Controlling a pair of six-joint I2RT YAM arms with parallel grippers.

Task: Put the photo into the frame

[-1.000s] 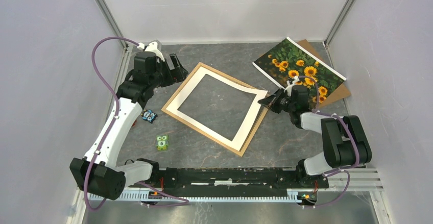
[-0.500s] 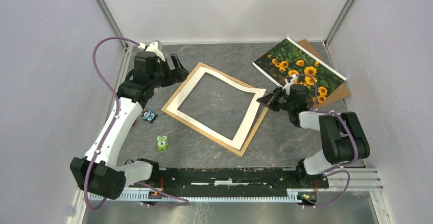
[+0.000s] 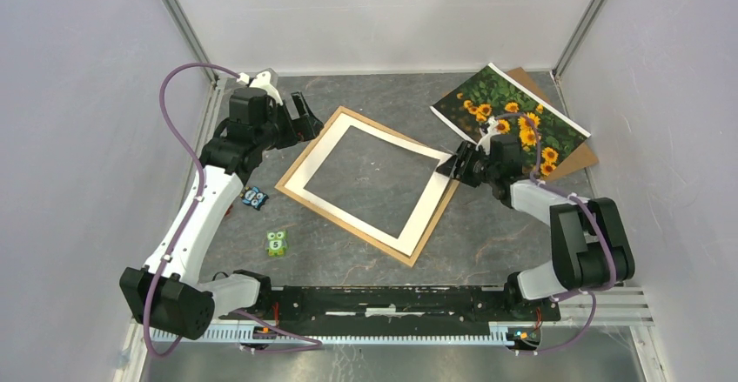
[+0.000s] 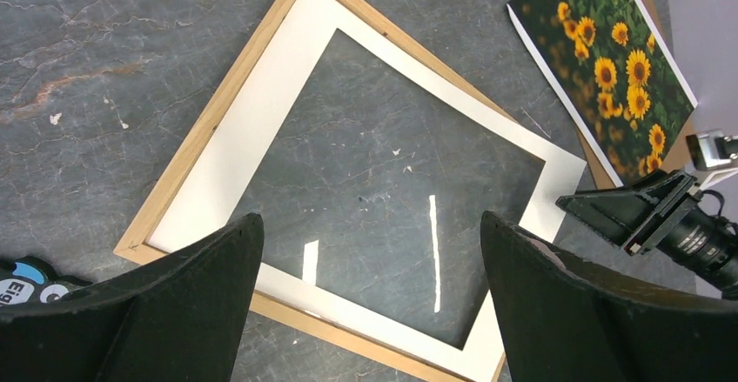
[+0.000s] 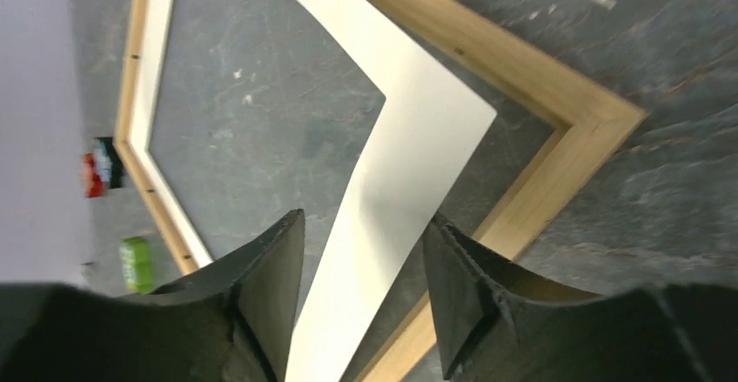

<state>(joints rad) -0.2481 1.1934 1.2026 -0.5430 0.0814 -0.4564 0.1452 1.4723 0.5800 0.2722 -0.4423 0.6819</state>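
On the grey table [image 3: 487,243], note that the photo [image 3: 505,108] lies outside the frame [image 5: 522,62], uninserted; left gripper [image 4: 370,225] gapes empty, right gripper [image 5: 365,221] straddles the white mat [image 5: 418,130], fingers apart.

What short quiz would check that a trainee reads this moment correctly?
1. True or false: the photo already lies inside the frame.
2. What runs between the right gripper's parted jaws? A. the white mat; B. the photo; C. a screwdriver.
3. What does the photo rest on?
Key: 1 false; 2 A; 3 the brown board.
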